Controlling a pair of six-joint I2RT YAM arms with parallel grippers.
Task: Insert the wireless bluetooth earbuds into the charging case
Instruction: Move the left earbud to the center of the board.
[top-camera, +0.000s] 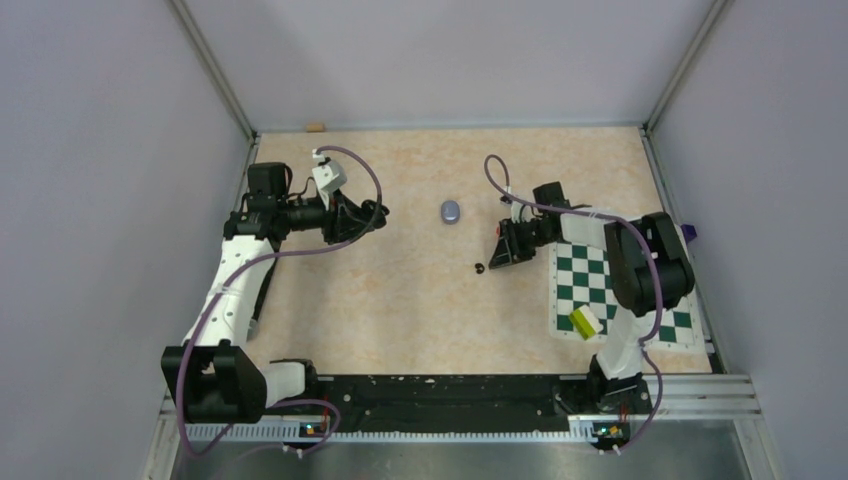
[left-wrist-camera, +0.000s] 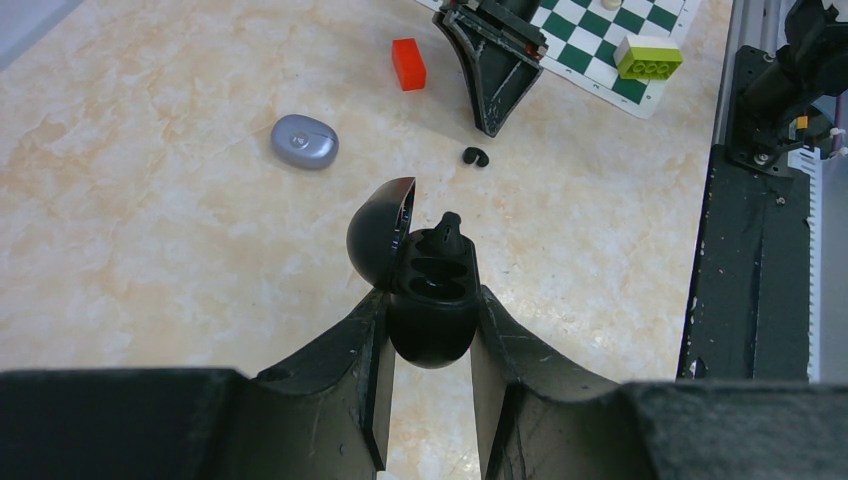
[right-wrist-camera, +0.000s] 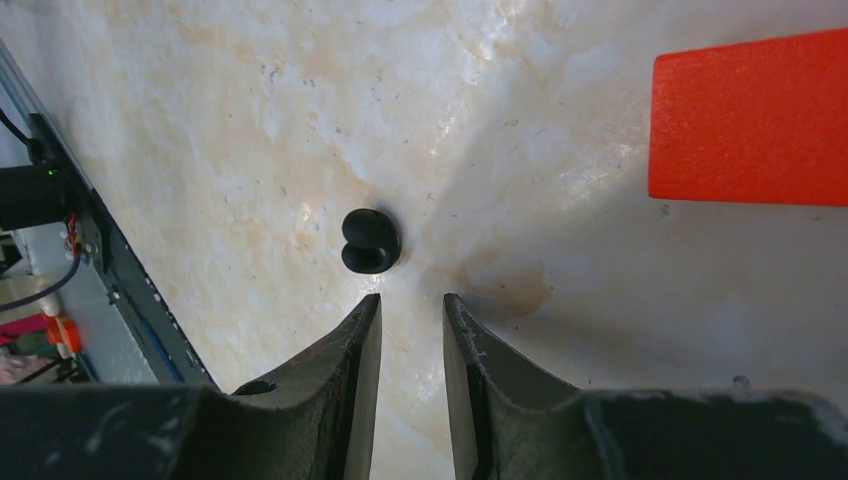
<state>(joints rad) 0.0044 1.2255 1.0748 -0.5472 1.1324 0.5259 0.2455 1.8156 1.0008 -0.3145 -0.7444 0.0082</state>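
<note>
So the left gripper (left-wrist-camera: 430, 295) is clamped on the black charging case (left-wrist-camera: 430, 338), fingers squeezing its lower half from both sides, holding it up over the left-far part of the table (top-camera: 400, 320). The lid (left-wrist-camera: 383, 232) is flipped open. One black earbud (left-wrist-camera: 447, 230) sits in one socket, poking up past the rim; the other socket looks bare.

The second black earbud (right-wrist-camera: 371, 240) is loose on the table, roughly mid-table and a bit to the right. The right gripper (right-wrist-camera: 411, 305) is down low right next to it, jaws pulled in to a narrow gap with nothing between them. The bud lies just past the fingertips, not touching them as far as I can see from the wrist cam.

Other stuff: a closed grey-lilac case (top-camera: 451, 211) lies on the table farther back, between the two grippers. A small red block (left-wrist-camera: 408, 63) lies close beside the right gripper. Over on the right there's a green-and-white chessboard mat (top-camera: 580, 280) with a yellow-green brick (top-camera: 585, 321) on its near-left corner.
</note>
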